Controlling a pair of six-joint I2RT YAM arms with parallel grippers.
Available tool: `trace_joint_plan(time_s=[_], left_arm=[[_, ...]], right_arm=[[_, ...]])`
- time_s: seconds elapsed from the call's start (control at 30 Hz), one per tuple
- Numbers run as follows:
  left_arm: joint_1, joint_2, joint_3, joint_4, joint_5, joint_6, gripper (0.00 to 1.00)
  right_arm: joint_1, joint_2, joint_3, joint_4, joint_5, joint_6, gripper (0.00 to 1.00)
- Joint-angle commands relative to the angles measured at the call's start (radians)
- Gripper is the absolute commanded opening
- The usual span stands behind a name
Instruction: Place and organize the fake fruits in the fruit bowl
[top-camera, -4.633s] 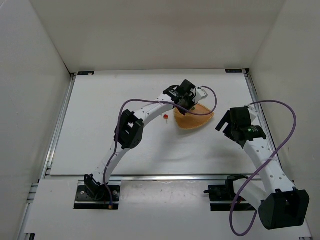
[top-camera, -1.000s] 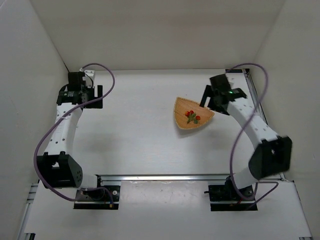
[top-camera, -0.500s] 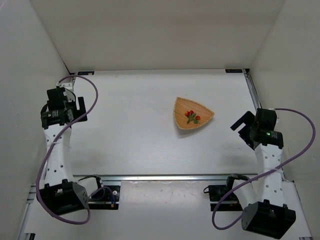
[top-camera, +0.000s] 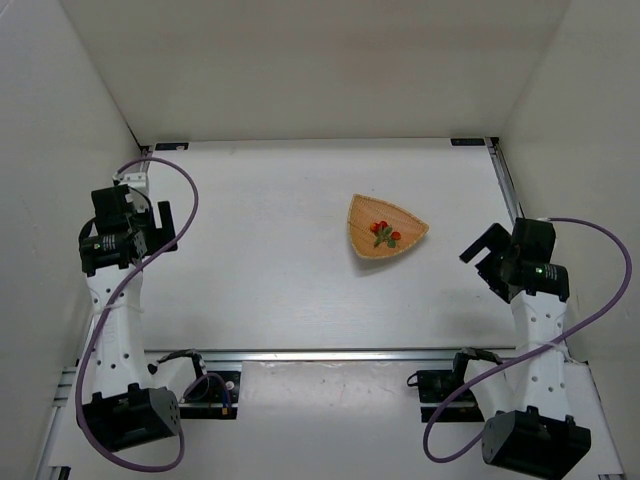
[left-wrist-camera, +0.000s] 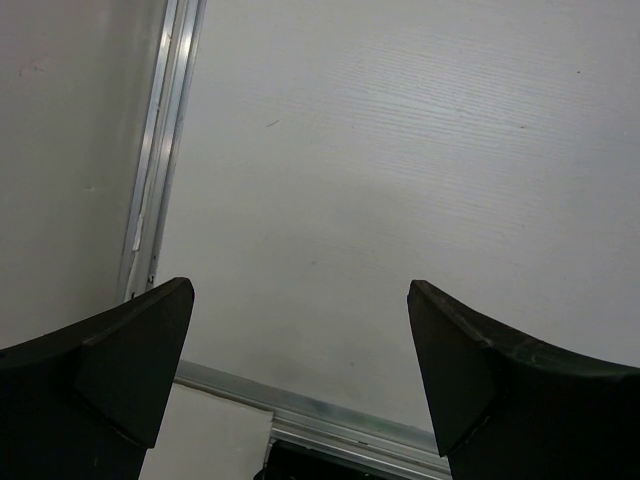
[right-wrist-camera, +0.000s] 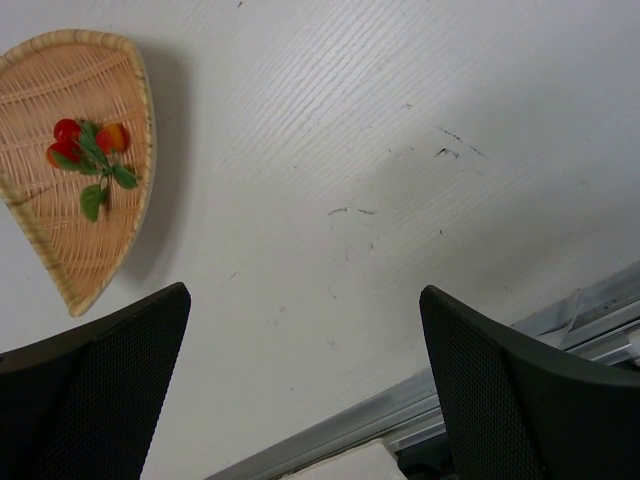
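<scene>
The fruit bowl (top-camera: 385, 240) is a tan wicker basket right of the table's centre; the right wrist view has it (right-wrist-camera: 60, 240) at upper left. The fake fruits (top-camera: 384, 233), red berries with green leaves, lie inside it and show again (right-wrist-camera: 88, 150) in the right wrist view. My left gripper (top-camera: 165, 222) hangs open at the far left edge, far from the bowl, nothing between its fingers (left-wrist-camera: 130, 365). My right gripper (top-camera: 480, 247) is open to the right of the bowl, its fingers (right-wrist-camera: 500, 390) empty over bare table.
White walls close in the table on three sides. A metal rail (top-camera: 300, 354) runs along the near edge, and side rails (left-wrist-camera: 160, 150) line the left and right borders. Dark scuff marks (right-wrist-camera: 450, 145) dot the surface near my right gripper.
My left arm has swung back from the middle to the table's left side. The single berry that lay beside the bowl earlier is now inside it with the leafy pair.
</scene>
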Motion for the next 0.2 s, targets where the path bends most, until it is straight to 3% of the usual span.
trace_joint_plan(time_s=[0.0,0.17], left_arm=[[0.005,-0.015,0.013,-0.011,0.03,-0.007,1.0],[0.005,-0.015,0.013,-0.011,0.03,-0.007,1.0]], right_arm=[[-0.003,-0.02,0.043,-0.011,-0.003,-0.018,1.0],[-0.003,-0.054,0.015,0.017,-0.003,-0.027,1.0]])
